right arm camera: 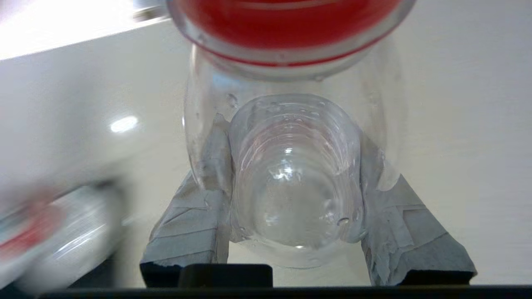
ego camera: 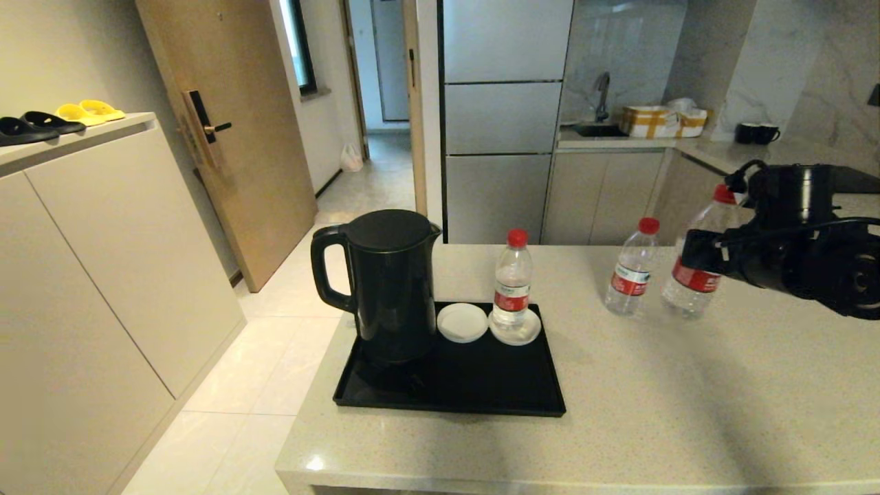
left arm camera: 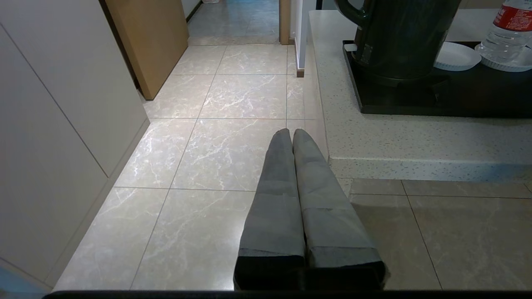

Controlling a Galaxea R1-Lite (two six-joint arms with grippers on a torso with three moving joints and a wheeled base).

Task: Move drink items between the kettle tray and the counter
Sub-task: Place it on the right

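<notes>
Three clear water bottles with red caps show in the head view. One (ego camera: 512, 289) stands on a white saucer on the glossy black kettle tray (ego camera: 481, 392), right of the black kettle (ego camera: 388, 282). A second bottle (ego camera: 631, 275) stands on the beige counter (ego camera: 687, 405). The third bottle (ego camera: 691, 289) leans beside it with my right gripper (ego camera: 698, 251) shut on its body; the right wrist view shows the bottle (right arm camera: 291, 187) between the taped fingers (right arm camera: 191, 220). Whether its base touches the counter is unclear. My left gripper (left arm camera: 291, 133) is shut and empty, over the floor beside the counter's corner.
A second, empty white saucer (ego camera: 462, 322) lies on the tray next to the kettle. A pale cabinet (ego camera: 103, 240) with slippers stands at the left. Mugs (ego camera: 756, 133) and a box sit on the far back counter. The counter's edge (left arm camera: 395, 162) is close to the left gripper.
</notes>
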